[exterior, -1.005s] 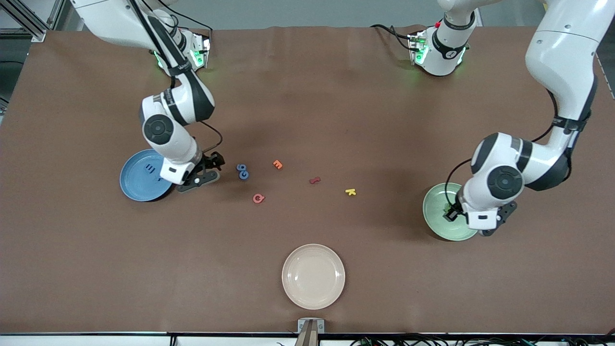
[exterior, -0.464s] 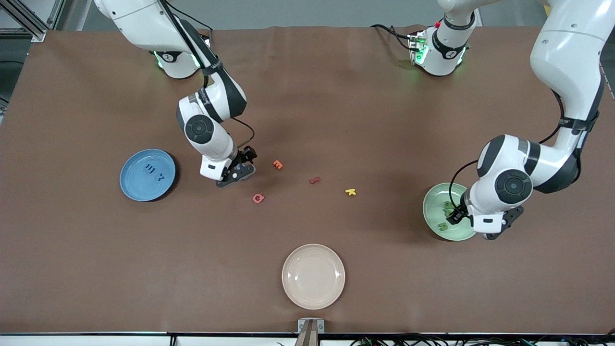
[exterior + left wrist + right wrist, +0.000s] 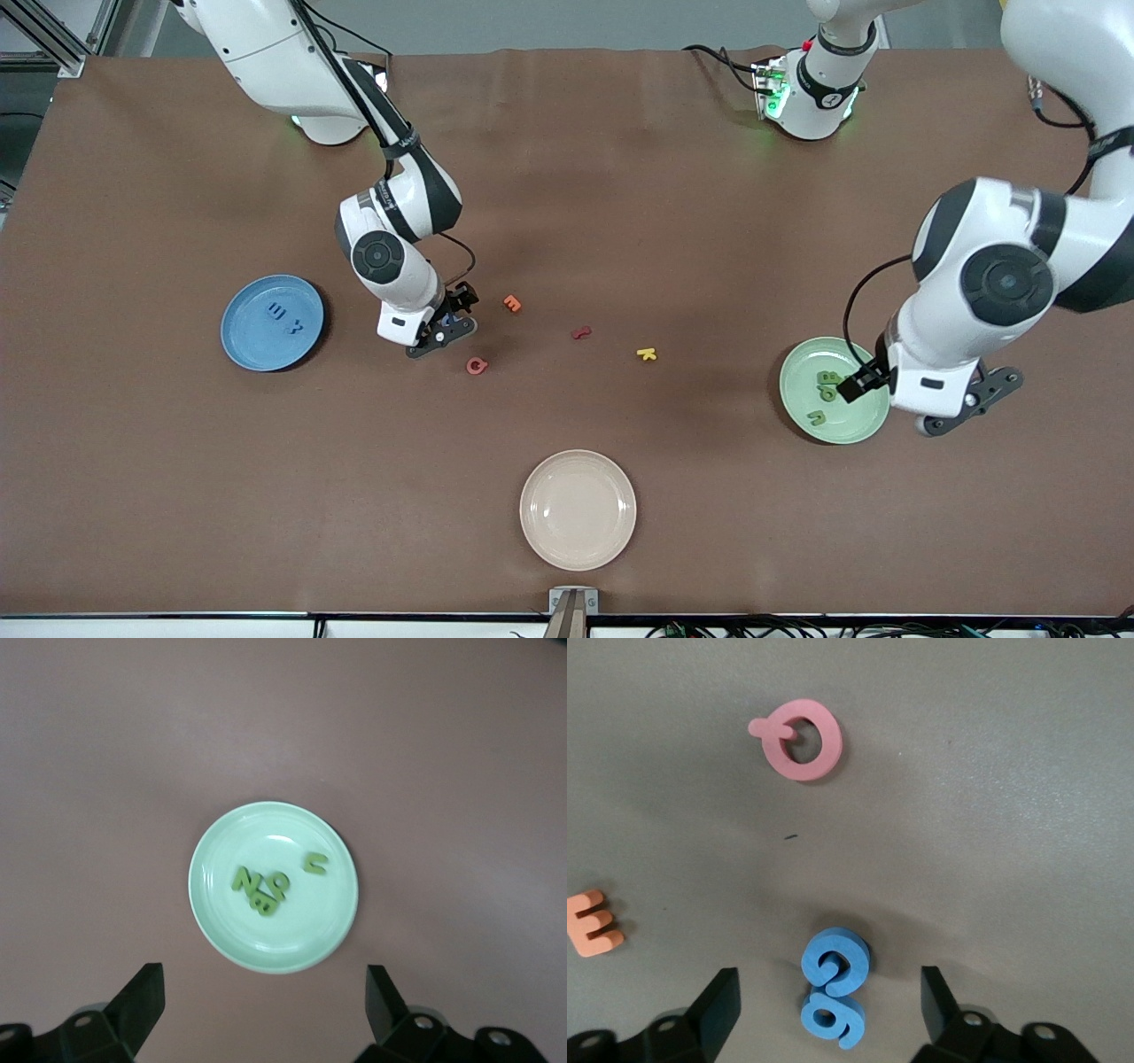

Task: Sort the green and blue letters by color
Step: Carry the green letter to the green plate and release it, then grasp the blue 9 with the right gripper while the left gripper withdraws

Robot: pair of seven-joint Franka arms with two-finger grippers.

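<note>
Two blue letters, a G and a 6, lie touching each other on the brown table. My right gripper hangs low over them, open, one finger on each side. Two more blue letters lie in the blue plate. The green plate holds several green letters, N, B, P and u. My left gripper is open and empty, high above the table beside that plate.
A pink letter and an orange letter lie close to the right gripper. A red letter and a yellow K lie mid-table. A cream plate stands nearest the front camera.
My left gripper opened over the green plate, rose and drew toward its end of the table. My right arm swung from the blue plate to above the blue G and 6.
</note>
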